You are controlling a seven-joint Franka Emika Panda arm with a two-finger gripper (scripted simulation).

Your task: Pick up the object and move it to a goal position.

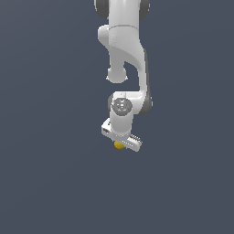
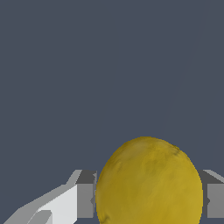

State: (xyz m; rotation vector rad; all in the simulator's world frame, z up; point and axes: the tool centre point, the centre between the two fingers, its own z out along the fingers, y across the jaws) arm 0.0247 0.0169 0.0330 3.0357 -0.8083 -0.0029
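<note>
Filling the near part of the wrist view, the object (image 2: 148, 183) sits as a yellow-orange, lemon-like blob with a mottled, slightly rough skin and a rounded top. It lies between the two fingers (image 2: 85, 199) of the gripper (image 2: 146, 201), whose grey inner pads stand at either flank of it. Both pads meet the fruit's sides with no gap showing, so the jaws are closed on the object and hold it. One finger shows a white outer face that slopes away toward the picture's edge; the other shows only a grey stub beside the fruit.

Beyond the fruit, that view holds nothing but a flat, dark slate-blue ground with no marks on it.

Seen from the exterior view, the gripper (image 1: 122, 142) hangs at the end of the white arm (image 1: 124, 50), pointing down, with its broad white hand tilted so that the end toward the exterior view's right sits lower. Only a small yellow patch of the object (image 1: 119, 145) peeks out beneath the hand, near its lower edge, much smaller than the hand itself. Whether the fruit touches the ground cannot be told. Above, the arm's wrist joint and curved links rise to the top edge.
</note>
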